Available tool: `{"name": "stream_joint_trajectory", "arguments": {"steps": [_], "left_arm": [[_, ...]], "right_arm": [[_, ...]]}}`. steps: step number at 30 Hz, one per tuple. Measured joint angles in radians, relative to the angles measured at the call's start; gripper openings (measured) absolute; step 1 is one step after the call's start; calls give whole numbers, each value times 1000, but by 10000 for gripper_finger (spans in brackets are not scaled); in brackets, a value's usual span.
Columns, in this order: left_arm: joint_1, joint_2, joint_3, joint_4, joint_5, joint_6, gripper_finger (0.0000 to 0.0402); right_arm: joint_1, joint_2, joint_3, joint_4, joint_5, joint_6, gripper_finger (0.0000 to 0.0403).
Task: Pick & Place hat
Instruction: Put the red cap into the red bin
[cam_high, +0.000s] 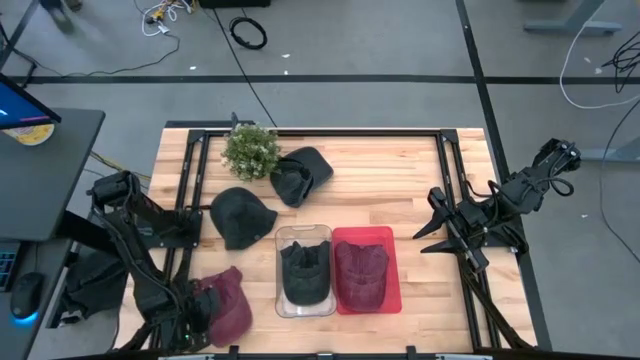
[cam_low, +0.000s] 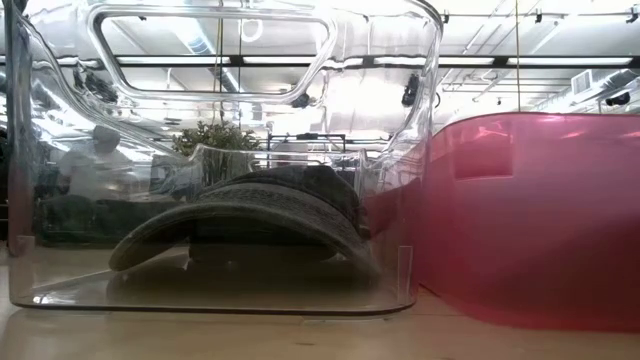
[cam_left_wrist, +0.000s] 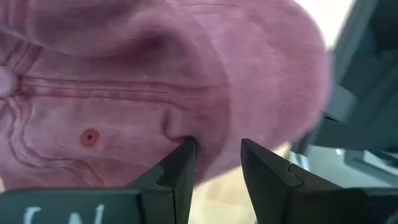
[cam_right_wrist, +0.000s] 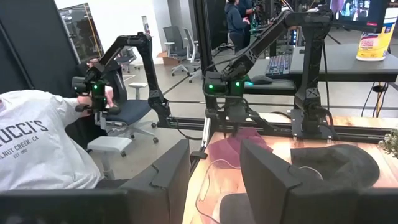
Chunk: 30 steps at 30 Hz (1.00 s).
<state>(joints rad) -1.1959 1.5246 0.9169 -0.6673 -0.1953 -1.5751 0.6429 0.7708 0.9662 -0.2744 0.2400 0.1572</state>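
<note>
A maroon hat lies on the table near its front left corner and fills the left wrist view. My left gripper is low at the hat's left side, coming from the table's left. Its fingers are open, with the hat's edge in the gap. My right gripper is open and empty above the table's right side, and it also shows in its own wrist view. My left gripper touches the maroon hat at its edge. One fingertip meets the cloth, where a small fold dents in. The other finger stands beside the edge, and I cannot tell whether it touches. The hat lies on the table.
A clear bin holds a dark hat. Beside it, a red bin holds a maroon hat. A black hat, another dark hat and a small plant stand farther back. A person in a white shirt sits beyond the table's front side.
</note>
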Motion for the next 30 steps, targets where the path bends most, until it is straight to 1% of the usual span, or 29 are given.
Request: {"name": "stream_joint_trajectory", "arguments": {"steps": [5, 10, 12, 13, 15, 16, 17, 23, 27, 30], "left_arm": [[4, -1, -39, 12, -10, -12, 135], [16, -1, -28, 5, -19, 23, 130], [16, 0, -20, 3, -22, 50, 107], [16, 0, -16, 2, -18, 62, 87], [16, 0, -6, 0, -11, 89, 31], [16, 0, -2, 2, -12, 95, 18], [16, 0, 1, 2, -13, 100, 13], [21, -9, 1, -16, -11, 122, 3], [21, -52, 1, -25, -40, 164, 2], [21, -90, 1, -46, -46, 195, 1]], "right_arm": [[0, 0, 0, 3, 0, 11, 144], [0, 0, 0, 3, 0, 12, 144], [0, 0, 0, 3, 0, 10, 144], [0, 0, 0, 3, 0, 6, 144], [0, 2, 0, 3, 0, 3, 144], [0, 4, 0, 3, 0, 8, 144], [0, 7, 0, 3, -1, 13, 144], [-2, 23, 0, 17, -1, 10, 144], [-8, 34, 1, 61, -1, -45, 144], [-8, 47, 1, 67, -1, -50, 144]]}}
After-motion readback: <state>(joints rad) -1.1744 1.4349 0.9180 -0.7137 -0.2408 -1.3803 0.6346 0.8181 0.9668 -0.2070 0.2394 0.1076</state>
